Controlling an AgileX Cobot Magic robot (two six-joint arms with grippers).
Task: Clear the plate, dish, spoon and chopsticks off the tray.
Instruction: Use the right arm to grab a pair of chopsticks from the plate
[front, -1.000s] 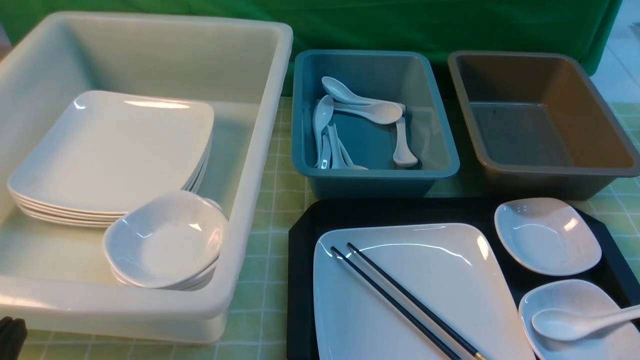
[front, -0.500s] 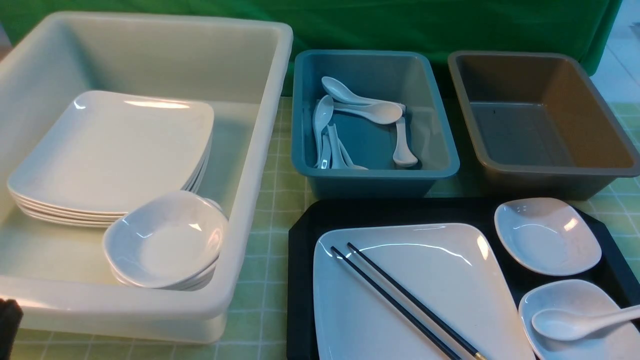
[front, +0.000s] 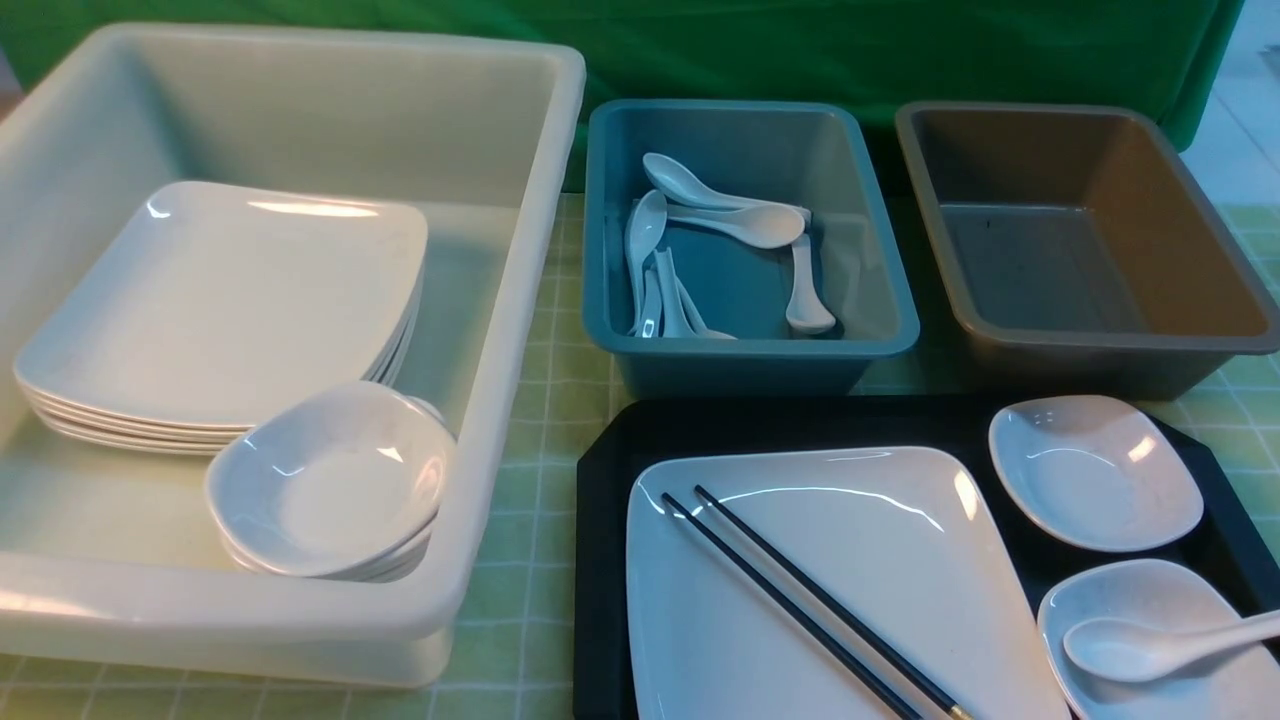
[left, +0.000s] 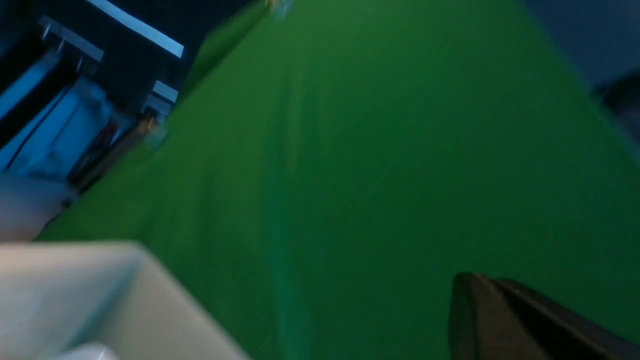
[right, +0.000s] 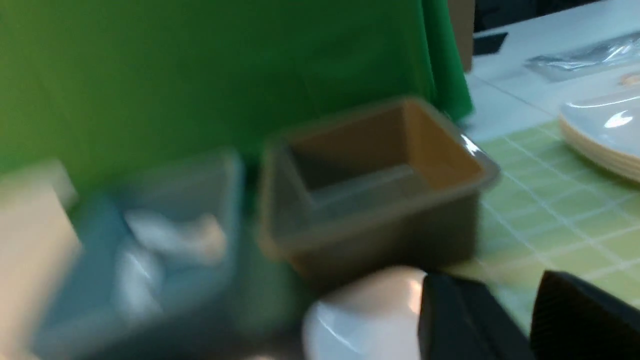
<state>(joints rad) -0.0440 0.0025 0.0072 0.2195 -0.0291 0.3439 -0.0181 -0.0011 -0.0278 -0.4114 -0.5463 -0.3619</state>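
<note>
While chopsticks (front: 830, 601) are laid across the plate (front: 900, 520) on the tray (front: 600, 560), right gripper (right: 505, 300) parted, empty; left gripper (left: 500, 320), jaws untellable.

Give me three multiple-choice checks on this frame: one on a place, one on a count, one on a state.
1. Where do the chopsticks lie? A in the blue bin; B in the brown bin; C across the plate on the tray.
2. How many small dishes stand on the tray? A one; B two; C three.
3. How is the right gripper? A open, holding nothing; B shut on the spoon; C shut on the chopsticks.
Answers: 1 C, they cross the plate diagonally. 2 B, one farther, one nearer with the spoon in it. 3 A, the tablecloth shows between its fingers.
</note>
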